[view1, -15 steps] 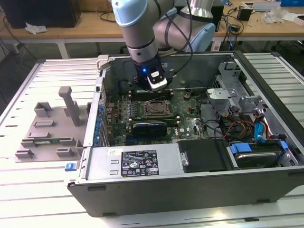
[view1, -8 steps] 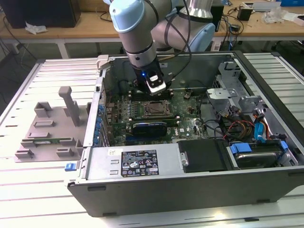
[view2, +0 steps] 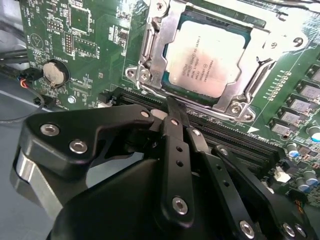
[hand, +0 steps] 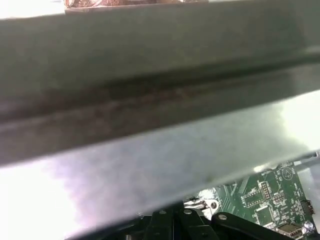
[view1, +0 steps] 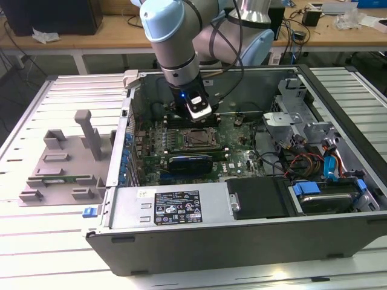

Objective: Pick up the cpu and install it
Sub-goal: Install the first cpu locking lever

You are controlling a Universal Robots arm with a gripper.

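The cpu lies seated in the socket frame on the motherboard. The gripper hovers just beside it, fingers pressed together and holding nothing; its own body hides the board below.

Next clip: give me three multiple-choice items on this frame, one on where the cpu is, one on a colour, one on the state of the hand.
1. Where does the cpu lie?
A. In the motherboard socket
B. On the grey fixture outside the case
C. On the hard drive

2. What colour is the motherboard?
A. Red
B. Green
C. White

3. What is the hand holding?
A. The cpu
B. A cable
C. Nothing visible

Answers:
1 A: in the second wrist view the cpu sits inside the metal frame of the socket.
2 B: the motherboard is green in both wrist views.
3 C: the hand hangs beside the socket, apart from the cpu, with nothing seen at its tips.
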